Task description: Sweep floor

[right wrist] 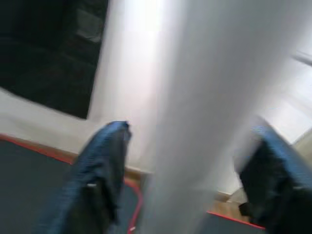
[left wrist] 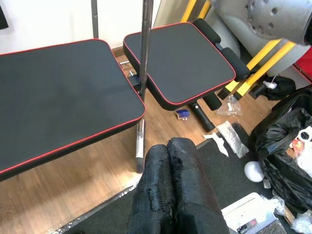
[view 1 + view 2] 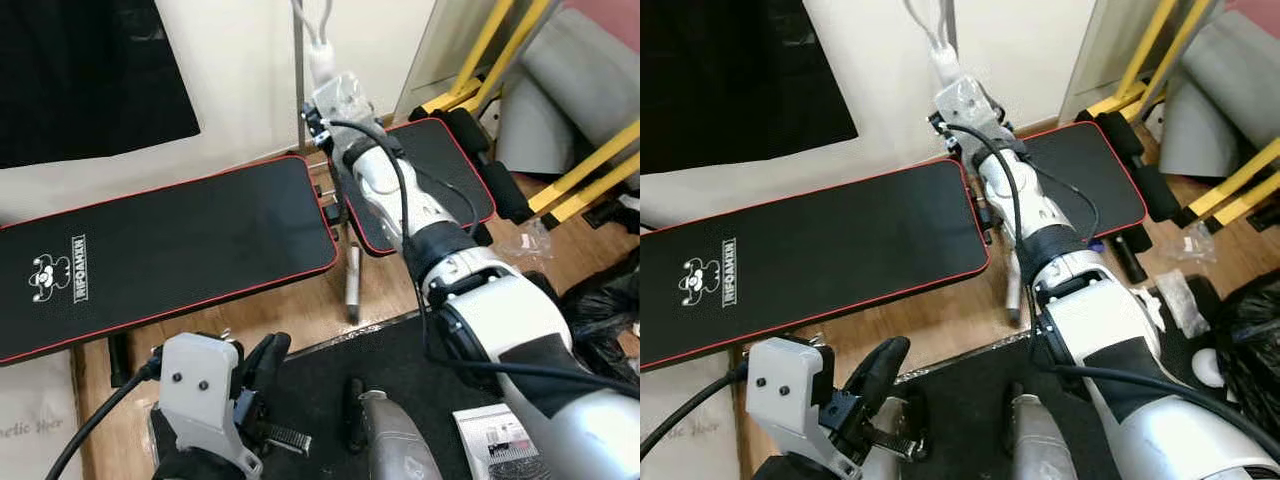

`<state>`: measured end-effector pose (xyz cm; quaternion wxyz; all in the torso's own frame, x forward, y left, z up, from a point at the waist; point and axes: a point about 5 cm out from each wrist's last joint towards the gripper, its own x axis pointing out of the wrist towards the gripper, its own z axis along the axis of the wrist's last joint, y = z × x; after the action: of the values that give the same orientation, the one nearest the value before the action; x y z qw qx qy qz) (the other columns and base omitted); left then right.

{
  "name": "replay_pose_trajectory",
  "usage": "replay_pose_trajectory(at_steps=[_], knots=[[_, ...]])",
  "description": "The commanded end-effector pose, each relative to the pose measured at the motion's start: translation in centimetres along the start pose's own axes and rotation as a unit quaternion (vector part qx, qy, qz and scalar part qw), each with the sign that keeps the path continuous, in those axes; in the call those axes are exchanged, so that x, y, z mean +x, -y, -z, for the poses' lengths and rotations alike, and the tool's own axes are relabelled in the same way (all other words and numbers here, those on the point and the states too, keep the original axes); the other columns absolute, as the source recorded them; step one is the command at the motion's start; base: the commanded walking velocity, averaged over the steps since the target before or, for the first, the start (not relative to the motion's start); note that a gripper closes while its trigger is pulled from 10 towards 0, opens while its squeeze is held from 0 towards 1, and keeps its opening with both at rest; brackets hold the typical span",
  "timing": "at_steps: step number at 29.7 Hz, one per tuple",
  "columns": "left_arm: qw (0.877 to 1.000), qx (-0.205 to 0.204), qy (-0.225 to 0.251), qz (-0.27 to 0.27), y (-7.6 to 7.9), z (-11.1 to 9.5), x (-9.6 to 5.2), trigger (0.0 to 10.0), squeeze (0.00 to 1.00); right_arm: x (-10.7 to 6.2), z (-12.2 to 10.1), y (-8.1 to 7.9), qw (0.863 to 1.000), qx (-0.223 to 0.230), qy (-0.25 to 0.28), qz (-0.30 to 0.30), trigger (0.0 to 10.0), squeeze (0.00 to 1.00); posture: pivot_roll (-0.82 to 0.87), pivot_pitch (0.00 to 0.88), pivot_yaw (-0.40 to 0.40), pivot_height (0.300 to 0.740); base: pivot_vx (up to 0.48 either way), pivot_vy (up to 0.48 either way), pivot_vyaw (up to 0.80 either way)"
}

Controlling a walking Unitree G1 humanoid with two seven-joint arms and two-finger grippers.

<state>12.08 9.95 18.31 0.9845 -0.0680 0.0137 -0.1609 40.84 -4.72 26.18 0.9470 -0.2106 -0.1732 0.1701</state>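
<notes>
A thin grey upright pole (image 3: 298, 60) stands against the white wall, dropping into the gap between the two bench pads (image 2: 144, 48). My right arm reaches forward to it. In the right wrist view the pale, blurred pole (image 1: 195, 122) runs between the two dark fingers (image 1: 97, 175) of my right gripper (image 1: 190, 161), which is open around it; a gap shows beside one finger. My left gripper (image 2: 173, 185) is low, over the edge of a black mat (image 2: 97, 222), its fingers pressed together with nothing in them. Scraps of clear wrap (image 2: 229, 139) lie on the wooden floor.
A black weight bench with red trim (image 3: 170, 250) spans the space ahead, its smaller pad (image 3: 440, 165) to the right. Yellow frame bars (image 3: 585, 165) and a grey roll stand at the right. Black rubbish bags (image 2: 285, 161) and a white ball (image 2: 254, 171) sit by the mat.
</notes>
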Motion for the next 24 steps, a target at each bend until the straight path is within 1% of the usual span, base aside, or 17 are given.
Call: replay_pose_trajectory(at_steps=[1,2,3,5,6,7,8,9,10,11,12,13,16,18,22,23,24], knots=[[1.000,-0.009,-0.013,0.005,0.5,0.4,-0.1,10.0,0.00,-0.8,1.7,-1.6,0.999,-0.002,-0.018,-0.040,10.0,1.00,0.07,0.418,-0.077,0.740,0.000,0.000,0.00],[1.000,-0.009,-0.013,0.005,0.5,0.4,-0.1,10.0,0.00,-0.8,1.7,-1.6,0.999,-0.002,-0.018,-0.040,10.0,1.00,0.07,0.418,-0.077,0.740,0.000,0.000,0.00],[1.000,-0.008,-0.015,0.004,0.4,0.3,0.0,10.0,0.00,-1.2,2.5,-1.8,0.998,0.001,-0.026,-0.053,10.0,1.00,0.06,0.409,-0.077,0.740,0.000,0.000,0.00],[1.000,-0.008,-0.015,0.004,0.4,0.3,0.0,10.0,0.00,-1.2,2.5,-1.8,0.998,0.001,-0.026,-0.053,10.0,1.00,0.06,0.409,-0.077,0.740,0.000,0.000,0.00],[1.000,-0.005,-0.017,0.003,0.3,0.3,0.2,10.0,0.00,-1.8,3.5,-1.9,0.997,0.002,-0.036,-0.069,10.0,1.00,0.04,0.395,-0.075,0.740,0.000,0.000,0.00],[1.000,-0.005,-0.017,0.003,0.3,0.3,0.2,10.0,0.00,-1.8,3.5,-1.9,0.997,0.002,-0.036,-0.069,10.0,1.00,0.04,0.395,-0.075,0.740,0.000,0.000,0.00],[1.000,0.000,-0.021,0.004,0.0,0.3,0.5,10.0,0.00,-2.9,5.1,-1.5,0.995,0.010,-0.055,-0.077,10.0,1.00,0.01,0.365,-0.067,0.740,0.000,0.000,0.00],[1.000,0.000,-0.021,0.004,0.0,0.3,0.5,10.0,0.00,-2.9,5.1,-1.5,0.995,0.010,-0.055,-0.077,10.0,1.00,0.01,0.365,-0.067,0.740,0.000,0.000,0.00],[1.000,0.003,-0.024,0.004,-0.3,0.4,0.8,10.0,0.00,-3.7,6.4,-1.2,0.994,0.018,-0.070,-0.082,10.0,1.00,0.00,0.348,-0.059,0.740,0.000,0.000,0.00],[1.000,0.003,-0.024,0.004,-0.3,0.4,0.8,10.0,0.00,-3.7,6.4,-1.2,0.994,0.018,-0.070,-0.082,10.0,1.00,0.00,0.348,-0.059,0.740,0.000,0.000,0.00],[1.000,0.005,-0.024,0.003,-0.5,0.5,1.0,10.0,0.00,-4.5,7.3,-0.7,0.993,0.027,-0.080,-0.083,10.0,1.00,0.00,0.344,-0.059,0.740,0.000,0.000,0.00],[1.000,0.008,-0.025,0.002,-0.7,0.7,1.3,10.0,0.00,-5.4,8.3,-0.3,0.991,0.047,-0.087,-0.086,10.0,1.00,-0.01,0.317,-0.053,0.740,0.000,0.000,0.00],[1.000,0.009,-0.024,0.001,-0.9,0.9,1.5,10.0,0.00,-6.0,8.9,-0.1,0.990,0.063,-0.090,-0.090,10.0,1.00,-0.01,0.311,-0.052,0.740,0.000,0.000,0.00],[1.000,0.011,-0.021,-0.001,-1.5,1.3,2.1,10.0,0.00,-8.0,10.0,0.0,0.983,0.116,-0.090,-0.110,10.0,1.00,-0.03,0.273,-0.045,0.740,0.000,0.000,0.00],[1.000,0.011,-0.021,-0.001,-1.5,1.3,2.1,10.0,0.00,-8.0,10.0,0.0,0.983,0.116,-0.090,-0.110,10.0,1.00,-0.03,0.273,-0.045,0.740,0.000,0.000,0.00],[1.000,0.009,-0.019,-0.003,-1.7,1.4,2.4,10.0,0.00,-8.9,10.1,-0.1,0.979,0.140,-0.086,-0.118,10.0,1.00,-0.04,0.259,-0.044,0.740,0.000,0.000,0.00],[1.000,0.009,-0.019,-0.003,-1.7,1.4,2.4,10.0,0.00,-8.9,10.1,-0.1,0.979,0.140,-0.086,-0.118,10.0,1.00,-0.04,0.259,-0.044,0.740,0.000,0.000,0.00]])
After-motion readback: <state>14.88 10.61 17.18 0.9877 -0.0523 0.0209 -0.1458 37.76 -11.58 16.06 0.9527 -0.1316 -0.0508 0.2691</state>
